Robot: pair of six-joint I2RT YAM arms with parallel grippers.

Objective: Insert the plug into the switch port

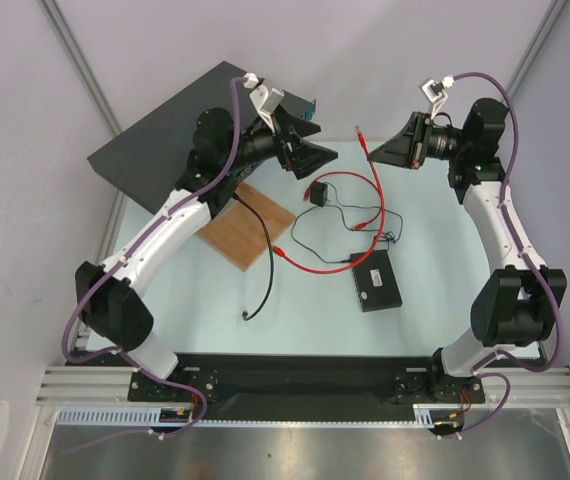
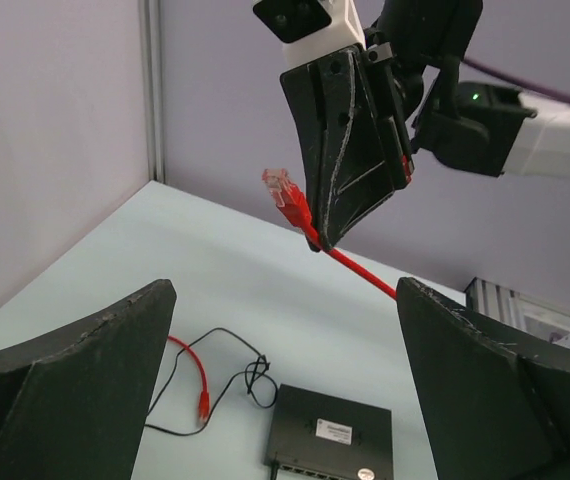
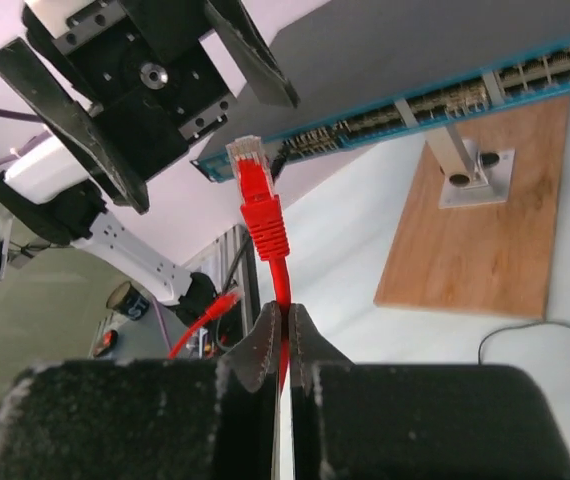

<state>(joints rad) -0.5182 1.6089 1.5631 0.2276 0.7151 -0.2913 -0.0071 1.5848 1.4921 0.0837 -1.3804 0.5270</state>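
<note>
We see a glossy red plastic plug (image 3: 255,185) on a smooth cable (image 1: 377,185), a grainy wooden board (image 1: 248,225), a matt pale worktop (image 1: 445,250), and the right end effector (image 2: 317,240) in scuffed matt black plastic.

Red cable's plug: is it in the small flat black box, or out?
Out. The right gripper pinches the red cable behind the plug, mid-air, apart from the small flat black box.

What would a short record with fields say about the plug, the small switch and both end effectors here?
plug: in mid-air above the table, not inserted
right end effector: shut on the red cable behind the plug
left end effector: open, empty, facing the plug
small black switch: flat on the table, white label up
</note>
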